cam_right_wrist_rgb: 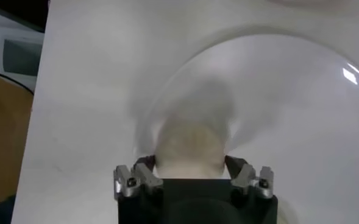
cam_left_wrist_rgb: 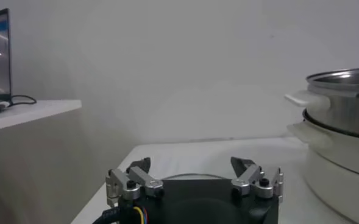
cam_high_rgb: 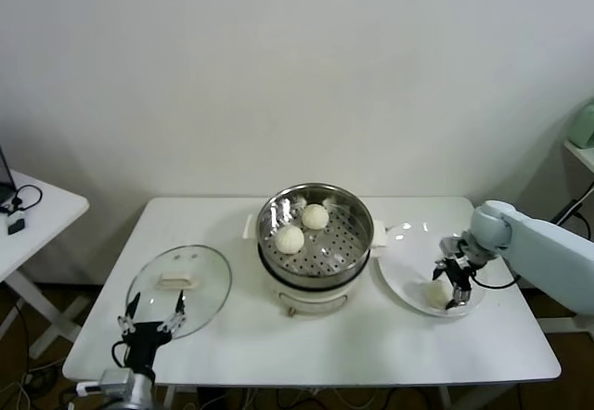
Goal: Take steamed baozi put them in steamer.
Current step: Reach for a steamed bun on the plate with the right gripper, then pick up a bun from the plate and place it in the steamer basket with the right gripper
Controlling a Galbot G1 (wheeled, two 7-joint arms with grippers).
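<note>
Two cream-white baozi (cam_high_rgb: 290, 238) (cam_high_rgb: 316, 216) lie in the shiny steel steamer (cam_high_rgb: 357, 208), which sits on its white base mid-table. Another baozi (cam_high_rgb: 435, 291) sits on the white plate (cam_high_rgb: 399, 275) to the right. My right gripper (cam_high_rgb: 448, 297) reaches down onto that plate, fingers closing on both sides of this baozi (cam_right_wrist_rgb: 188, 146). In the right wrist view the bun fills the gap of the right gripper (cam_right_wrist_rgb: 189, 164). My left gripper (cam_high_rgb: 148, 322) waits open at the table's front left, by the glass lid; it holds nothing (cam_left_wrist_rgb: 192, 167).
A round glass lid (cam_high_rgb: 190, 289) lies flat at the front left of the white table. The steamer's side (cam_left_wrist_rgb: 344, 82) shows in the left wrist view. A second white table with cables (cam_high_rgb: 28, 211) stands at far left.
</note>
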